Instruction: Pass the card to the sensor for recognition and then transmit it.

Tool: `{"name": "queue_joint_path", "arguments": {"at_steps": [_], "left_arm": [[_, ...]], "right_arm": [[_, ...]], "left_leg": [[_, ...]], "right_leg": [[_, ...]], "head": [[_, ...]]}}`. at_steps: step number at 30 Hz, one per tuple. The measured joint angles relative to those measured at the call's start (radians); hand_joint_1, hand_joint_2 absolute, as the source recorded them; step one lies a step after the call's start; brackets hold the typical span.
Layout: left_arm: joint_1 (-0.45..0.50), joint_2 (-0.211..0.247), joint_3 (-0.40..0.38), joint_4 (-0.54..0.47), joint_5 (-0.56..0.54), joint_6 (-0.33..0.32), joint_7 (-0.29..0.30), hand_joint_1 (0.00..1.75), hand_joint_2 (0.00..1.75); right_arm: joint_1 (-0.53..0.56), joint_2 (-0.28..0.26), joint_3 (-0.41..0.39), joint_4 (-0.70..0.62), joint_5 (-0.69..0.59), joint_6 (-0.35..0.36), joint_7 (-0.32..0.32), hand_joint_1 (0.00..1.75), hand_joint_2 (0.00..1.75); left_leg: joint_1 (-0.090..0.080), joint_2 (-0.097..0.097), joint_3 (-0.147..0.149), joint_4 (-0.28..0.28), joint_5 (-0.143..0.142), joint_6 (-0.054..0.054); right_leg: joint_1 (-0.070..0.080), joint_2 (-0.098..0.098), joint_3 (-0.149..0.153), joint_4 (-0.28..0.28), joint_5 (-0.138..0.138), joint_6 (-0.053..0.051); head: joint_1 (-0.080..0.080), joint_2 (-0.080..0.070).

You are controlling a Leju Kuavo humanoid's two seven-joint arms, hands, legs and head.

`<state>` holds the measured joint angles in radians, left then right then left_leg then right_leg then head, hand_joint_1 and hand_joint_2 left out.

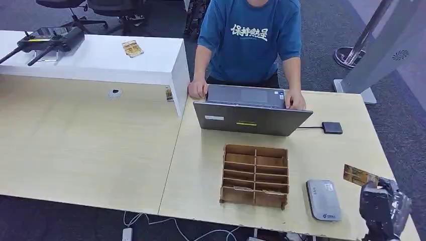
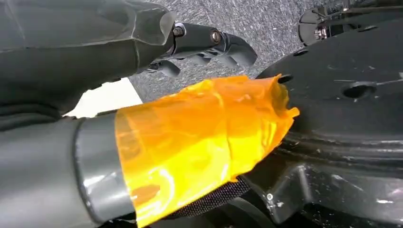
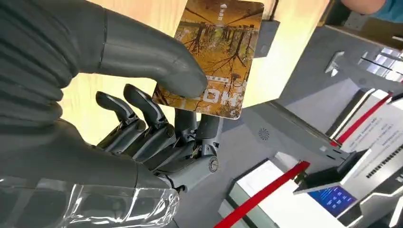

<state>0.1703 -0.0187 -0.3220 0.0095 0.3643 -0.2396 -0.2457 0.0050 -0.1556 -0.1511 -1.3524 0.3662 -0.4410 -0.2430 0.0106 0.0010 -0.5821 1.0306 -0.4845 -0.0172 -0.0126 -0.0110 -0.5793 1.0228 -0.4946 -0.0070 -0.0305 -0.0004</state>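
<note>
Card (image 1: 359, 176), lower right of the head view, long axis slanting up-left, is pinched by the right hand (image 1: 384, 206); left hand (image 2: 142, 71) hangs with fingers loosely curled, holding nothing.

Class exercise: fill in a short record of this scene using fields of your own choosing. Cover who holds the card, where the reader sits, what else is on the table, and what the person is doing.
Card: held by the right hand, pinched between thumb and fingers; the card is above the table's right edge
Sensor: grey card reader flat on the table, right of the wooden organizer
Laptop: laptop open, facing away from the robot
Person: person standing behind the table, both hands at the laptop
Left hand: left hand holds nothing, fingers curled
</note>
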Motion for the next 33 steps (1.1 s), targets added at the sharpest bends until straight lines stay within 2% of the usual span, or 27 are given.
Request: {"name": "queue_joint_path", "arguments": {"at_steps": [7,14,33], "left_arm": [[0.0,-0.002,0.0,0.0,0.009,0.001,0.0,0.0,0.0],[0.0,-0.005,0.0,0.0,0.02,0.001,0.0,0.0,0.0],[0.0,-0.005,0.0,0.0,0.028,0.0,0.003,0.0,0.0]], "right_arm": [[0.018,0.003,0.0,0.028,0.018,0.019,0.004,1.75,1.75],[0.035,0.028,0.0,0.058,0.011,0.05,0.003,1.75,1.75],[0.03,0.05,0.018,0.107,0.043,0.064,0.029,1.75,1.75]], "left_leg": [[0.0,0.0,0.0,0.0,0.0,0.0],[0.0,0.0,0.0,0.0,0.0,0.0],[0.0,0.0,0.0,0.0,0.0,0.0]], "right_leg": [[0.0,0.0,0.0,0.0,0.0,0.0],[0.0,0.0,0.0,0.0,0.0,0.0],[0.0,0.0,0.0,0.0,0.0,0.0]], "head": [[0.0,0.0],[0.0,0.0],[0.0,0.0]]}}
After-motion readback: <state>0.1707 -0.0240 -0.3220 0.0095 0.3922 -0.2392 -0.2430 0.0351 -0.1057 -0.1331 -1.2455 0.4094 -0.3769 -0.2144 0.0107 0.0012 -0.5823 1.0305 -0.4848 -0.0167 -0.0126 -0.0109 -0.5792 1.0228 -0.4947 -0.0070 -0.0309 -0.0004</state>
